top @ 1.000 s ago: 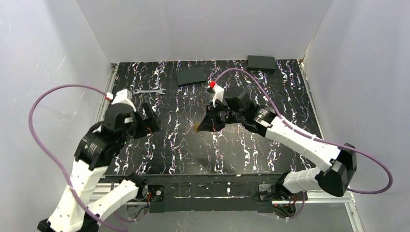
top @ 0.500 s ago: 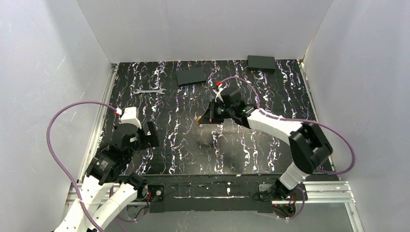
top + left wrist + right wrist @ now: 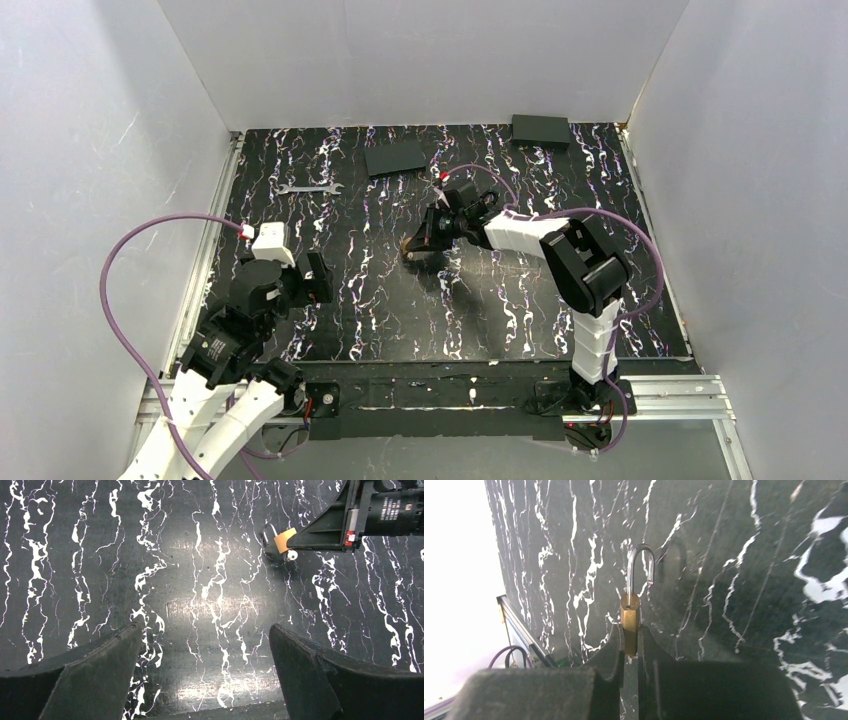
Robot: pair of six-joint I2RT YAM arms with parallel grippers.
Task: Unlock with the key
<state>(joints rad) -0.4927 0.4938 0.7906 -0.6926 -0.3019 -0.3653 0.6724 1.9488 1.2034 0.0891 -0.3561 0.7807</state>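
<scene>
Two pincers — right pincer (image 3: 630, 641) pinching a brass padlock (image 3: 630, 620), left pincer (image 3: 205, 628) spread wide.

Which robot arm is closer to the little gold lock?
Right. The right end effector is shut on the padlock; the left end effector hangs open far to its left.
</scene>
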